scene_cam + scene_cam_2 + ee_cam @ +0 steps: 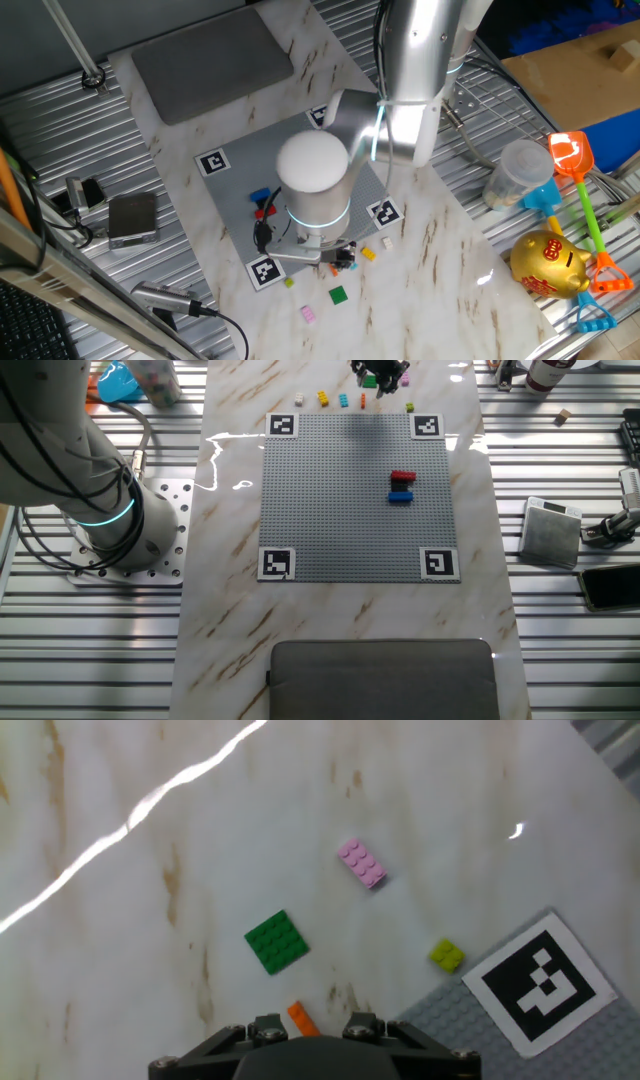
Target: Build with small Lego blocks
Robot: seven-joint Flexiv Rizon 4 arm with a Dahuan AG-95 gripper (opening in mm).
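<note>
Orange brick [301, 1018] sits on the tabletop [150, 920] at bottom centre of the hand view, between the jaws, long axis running diagonally. Jaws partly open.

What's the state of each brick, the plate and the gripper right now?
gripper: low over the orange brick, partly open
orange brick: on the marble, at the fingers
green brick: flat on the marble, loose
pink brick: flat on the marble, loose
yellow-green brick: loose, just off the baseplate corner
red and blue bricks: placed on the baseplate
baseplate: flat on the table
</note>
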